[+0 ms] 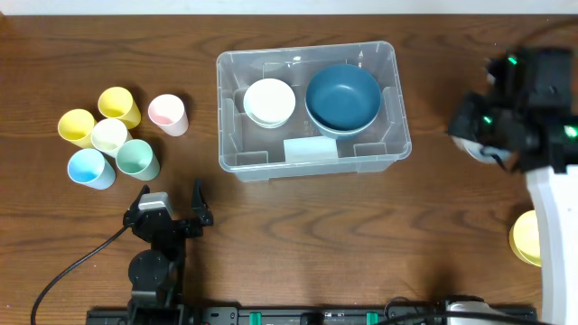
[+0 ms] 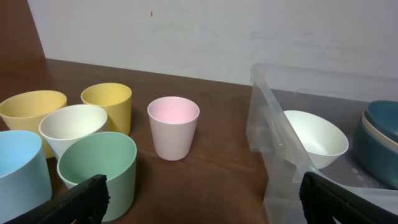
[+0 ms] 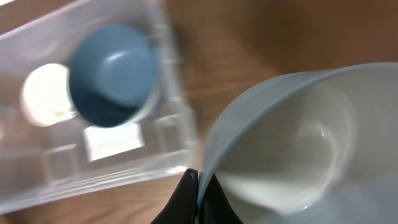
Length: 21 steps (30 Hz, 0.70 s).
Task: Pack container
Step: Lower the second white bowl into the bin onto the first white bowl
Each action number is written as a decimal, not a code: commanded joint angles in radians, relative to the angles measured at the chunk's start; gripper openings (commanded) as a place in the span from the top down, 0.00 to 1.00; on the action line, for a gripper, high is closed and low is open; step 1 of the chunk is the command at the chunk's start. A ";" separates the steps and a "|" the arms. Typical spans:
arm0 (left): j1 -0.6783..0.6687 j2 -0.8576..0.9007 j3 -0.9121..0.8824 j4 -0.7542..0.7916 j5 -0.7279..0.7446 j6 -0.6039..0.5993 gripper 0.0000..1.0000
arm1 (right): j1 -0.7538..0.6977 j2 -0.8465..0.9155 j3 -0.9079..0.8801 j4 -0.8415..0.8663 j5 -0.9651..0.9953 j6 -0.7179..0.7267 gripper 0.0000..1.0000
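Dark brown wood grain covers the worktop (image 1: pixel 298 235), and a plain white wall (image 2: pixel 217 31) is seen behind it from the left wrist. The container (image 1: pixel 262 164) — clear plastic, rimmed, with rounded corners — is set at the middle of the far half. Inside it a white bowl (image 1: pixel 269 101) is placed at the left. A dark blue bowl (image 1: pixel 343 96) sits just beside it at the right, nested in a paler one whose rim shows beneath. A pale rectangular piece (image 1: pixel 310 149) is laid against the near wall.

Six cups are grouped upright, well to the left of the container: a yellow cup (image 1: pixel 77 126), a second yellow cup (image 1: pixel 118 106), a pink cup (image 1: pixel 167 113), a cream cup (image 1: pixel 109 135), a green cup (image 1: pixel 137 158) and a light blue cup (image 1: pixel 90 167).

The left tool (image 1: pixel 170 195) is seen near the front edge, its fingers spread wide with nothing between them. The right tool (image 3: pixel 199 186) is pinched tight on the rim of a pale bowl (image 3: pixel 292 149), to the right of the container and apart from it. A yellow round thing (image 1: pixel 526 239) — partly hidden by the right arm — lies at the right edge.
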 commanded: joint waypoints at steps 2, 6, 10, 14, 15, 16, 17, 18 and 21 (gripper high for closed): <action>0.003 -0.001 -0.029 -0.023 -0.001 0.003 0.02 | 0.144 0.130 0.130 -0.001 -0.041 -0.053 0.99; 0.003 -0.001 -0.029 -0.023 -0.001 0.002 0.02 | 0.272 0.278 0.255 0.006 -0.099 -0.096 0.99; 0.003 -0.001 -0.029 -0.023 -0.001 0.002 0.02 | 0.386 0.423 0.382 0.008 -0.095 -0.171 0.99; 0.003 -0.001 -0.029 -0.023 -0.001 0.003 0.02 | 0.486 0.550 0.496 0.010 -0.004 -0.237 0.99; 0.003 -0.001 -0.029 -0.023 -0.001 0.003 0.02 | 0.507 0.576 0.515 0.013 0.029 -0.245 0.99; 0.003 -0.001 -0.029 -0.023 -0.001 0.002 0.02 | 0.526 0.600 0.531 0.020 0.059 -0.254 0.99; 0.003 -0.001 -0.029 -0.023 -0.001 0.003 0.02 | 0.545 0.627 0.542 0.032 0.083 -0.265 0.99; 0.003 -0.001 -0.029 -0.023 -0.001 0.002 0.02 | 0.560 0.647 0.544 0.048 0.097 -0.276 0.99; 0.003 -0.001 -0.029 -0.023 -0.001 0.003 0.02 | 0.600 0.706 0.544 0.105 0.143 -0.298 0.99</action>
